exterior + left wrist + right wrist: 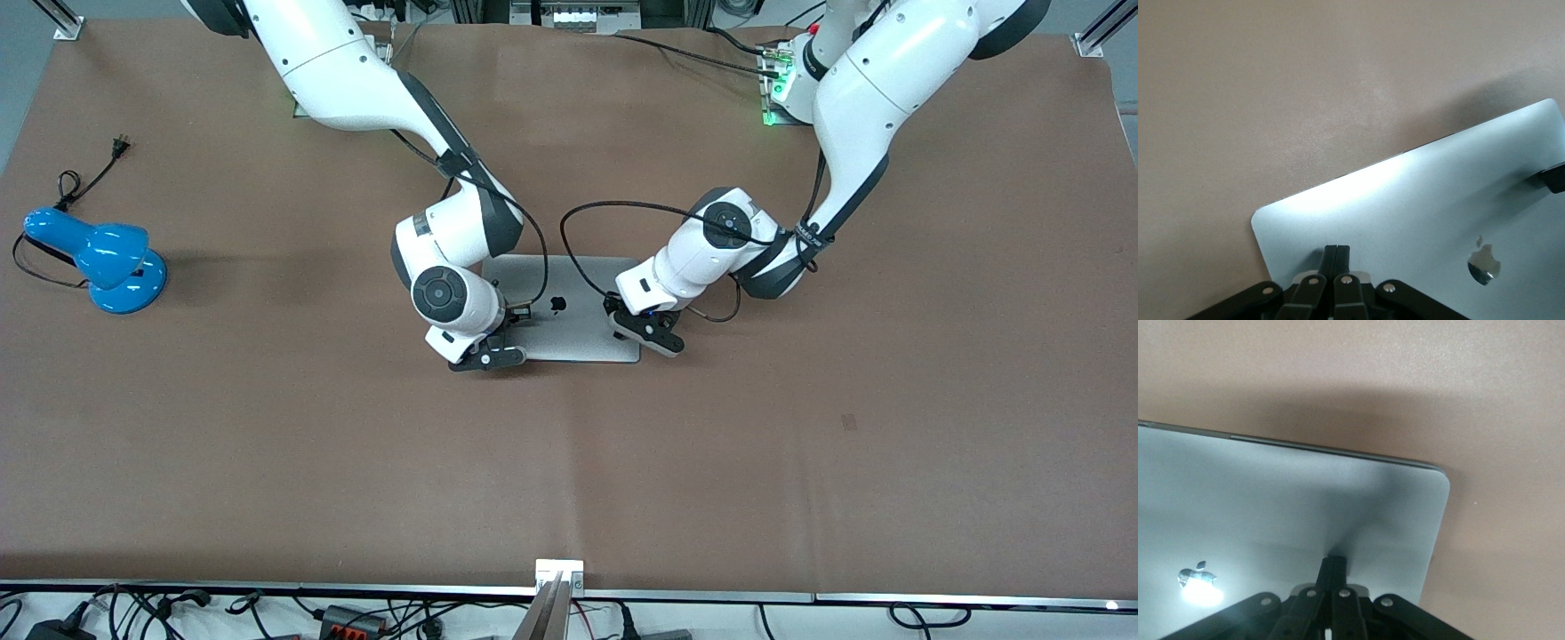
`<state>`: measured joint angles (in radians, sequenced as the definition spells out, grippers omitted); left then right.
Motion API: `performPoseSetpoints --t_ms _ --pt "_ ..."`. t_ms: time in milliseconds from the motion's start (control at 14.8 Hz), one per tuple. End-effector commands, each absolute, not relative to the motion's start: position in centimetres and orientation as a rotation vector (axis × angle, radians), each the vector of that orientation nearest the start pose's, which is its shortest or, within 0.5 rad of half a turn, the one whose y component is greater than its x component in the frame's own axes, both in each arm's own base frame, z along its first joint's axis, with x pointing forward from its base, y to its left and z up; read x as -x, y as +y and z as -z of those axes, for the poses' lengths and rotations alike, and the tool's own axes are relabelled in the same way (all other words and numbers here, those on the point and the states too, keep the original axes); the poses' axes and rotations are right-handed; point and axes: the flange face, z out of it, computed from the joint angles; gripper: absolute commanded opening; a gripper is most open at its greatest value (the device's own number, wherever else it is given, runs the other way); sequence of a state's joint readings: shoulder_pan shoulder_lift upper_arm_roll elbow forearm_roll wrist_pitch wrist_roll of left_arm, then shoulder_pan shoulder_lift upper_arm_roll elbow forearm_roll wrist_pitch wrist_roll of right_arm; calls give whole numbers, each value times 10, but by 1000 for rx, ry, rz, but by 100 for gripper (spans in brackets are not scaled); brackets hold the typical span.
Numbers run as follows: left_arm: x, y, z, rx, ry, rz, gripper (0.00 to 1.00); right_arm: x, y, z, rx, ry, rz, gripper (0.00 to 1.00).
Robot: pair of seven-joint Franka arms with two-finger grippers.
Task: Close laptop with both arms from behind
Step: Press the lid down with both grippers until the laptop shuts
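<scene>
The silver-grey laptop (578, 333) lies shut and flat on the brown table, with the black apple logo (557, 304) on its lid facing up. My left gripper (653, 336) is shut and empty, its tips down on the lid near the corner toward the left arm's end. My right gripper (489, 356) is shut and empty, its tips on the lid near the other corner. In the left wrist view the shut gripper (1337, 250) rests on the lid (1418, 200). In the right wrist view the shut gripper (1335, 561) rests on the lid (1271, 507). Keyboard and screen are hidden.
A blue desk lamp (98, 258) with a black cord and plug (117, 147) lies toward the right arm's end of the table. A metal bracket (558, 571) sits at the table edge nearest the front camera.
</scene>
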<state>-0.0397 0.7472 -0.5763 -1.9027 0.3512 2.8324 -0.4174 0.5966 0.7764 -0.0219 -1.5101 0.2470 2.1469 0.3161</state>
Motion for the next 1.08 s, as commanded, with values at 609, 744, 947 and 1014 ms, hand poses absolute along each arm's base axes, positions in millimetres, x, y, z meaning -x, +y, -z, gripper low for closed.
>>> performPoseSetpoints --t_ms 609,744,947,1014 --pt "-549 -364 -185 3379 632 436 1 -582 398 -191 3014 -209 -268 0" --pt "-551 -361 -197 3362 639 458 1 -584 398 -195 3012 -210 -262 0" --pt "-554 -358 -218 3299 693 425 1 -586 401 -200 3008 -215 -254 0" --pt "-554 -357 -229 3270 710 404 1 -586 401 -201 3008 -215 -254 0"
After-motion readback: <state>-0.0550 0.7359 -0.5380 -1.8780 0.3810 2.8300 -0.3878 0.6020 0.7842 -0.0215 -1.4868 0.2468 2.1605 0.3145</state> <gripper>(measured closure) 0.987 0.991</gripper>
